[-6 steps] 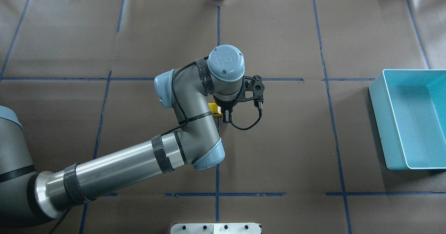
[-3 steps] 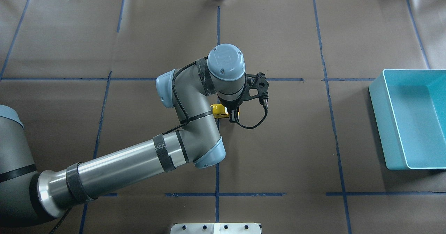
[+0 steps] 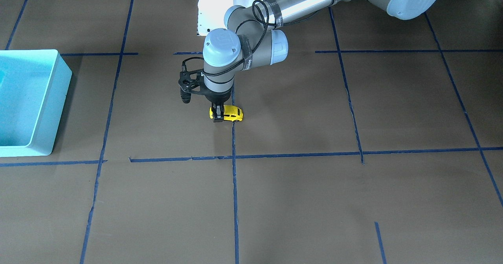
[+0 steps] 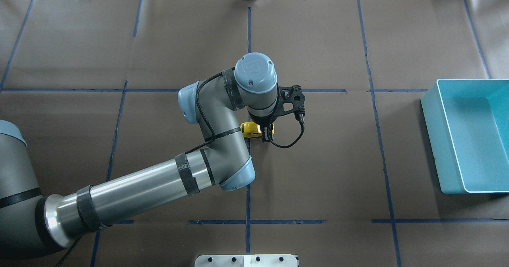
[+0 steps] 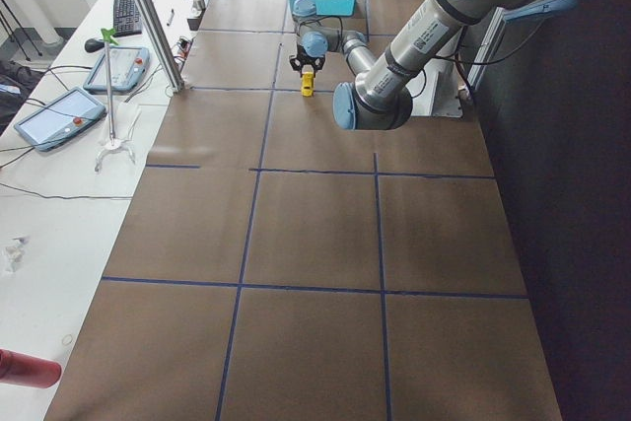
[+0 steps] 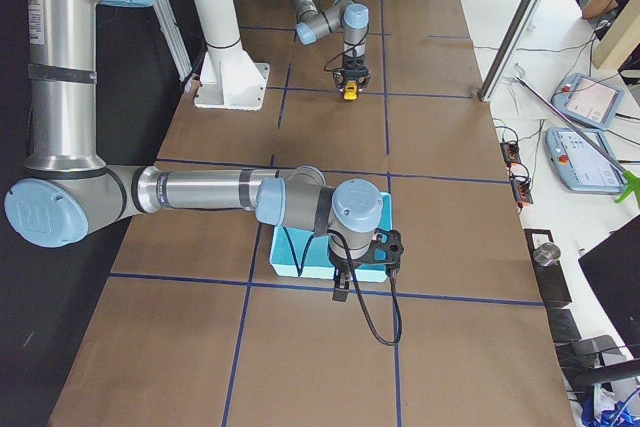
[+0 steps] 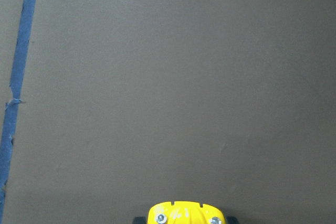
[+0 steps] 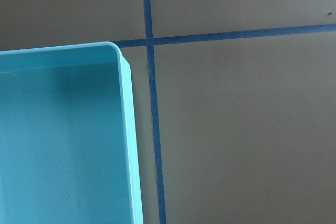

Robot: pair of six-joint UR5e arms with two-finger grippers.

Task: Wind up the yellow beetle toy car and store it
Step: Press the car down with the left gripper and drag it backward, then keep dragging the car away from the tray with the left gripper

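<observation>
The yellow beetle toy car (image 3: 231,114) sits on the brown table paper near the middle blue tape line. It also shows in the overhead view (image 4: 250,130) and as a yellow edge with two headlights at the bottom of the left wrist view (image 7: 184,214). My left gripper (image 3: 217,115) points straight down, shut on one end of the car; the wrist hides part of it from overhead (image 4: 265,134). My right gripper (image 6: 341,282) shows only in the exterior right view, hovering beside the light blue bin (image 6: 283,259). I cannot tell whether it is open or shut.
The light blue bin (image 4: 435,140) stands at the table's right edge in the overhead view and is empty; its rim shows in the right wrist view (image 8: 128,129). Blue tape lines (image 4: 248,203) cross the brown paper. A white base plate (image 4: 246,260) sits at the near edge.
My left gripper has shifted a little to the right in the overhead view, and the yellow car has moved with it. The bin has not moved.
</observation>
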